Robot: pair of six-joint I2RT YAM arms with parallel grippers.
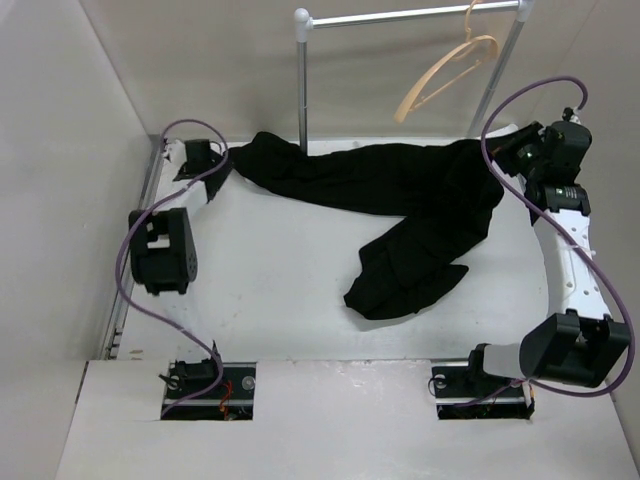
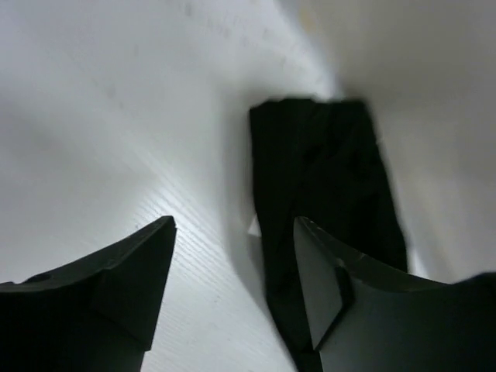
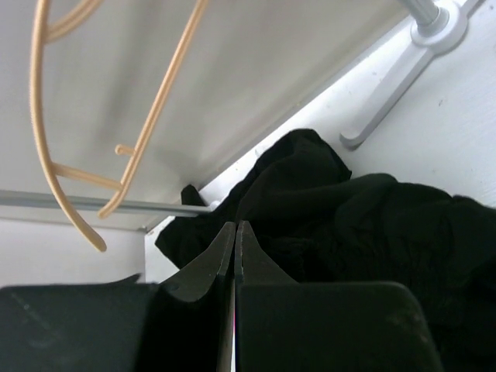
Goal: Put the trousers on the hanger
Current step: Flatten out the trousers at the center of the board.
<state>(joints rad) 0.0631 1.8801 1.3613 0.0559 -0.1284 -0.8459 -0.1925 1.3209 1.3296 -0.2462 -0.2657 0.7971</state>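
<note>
The black trousers (image 1: pixel 400 200) lie spread across the back of the table, with one leg folded toward the front. The tan hanger (image 1: pixel 447 72) hangs from the white rail above their right end. My left gripper (image 1: pixel 220 160) is at the trousers' left end. In the left wrist view it (image 2: pixel 232 225) is open, low over the table, with the trousers' end (image 2: pixel 318 163) lying along its right finger (image 2: pixel 341 294). My right gripper (image 1: pixel 512 148) is by the trousers' right end. In the right wrist view it (image 3: pixel 235 226) is shut with nothing seen between the jaws, the trousers (image 3: pixel 349 217) ahead and the hanger (image 3: pixel 143 138) above left.
A white rail stand (image 1: pixel 410 14) stands at the back, its left post (image 1: pixel 302 90) rising just behind the trousers and its foot (image 3: pixel 434 31) on the table. Walls close in the table on the left, right and back. Purple cables (image 1: pixel 125 270) loop off both arms.
</note>
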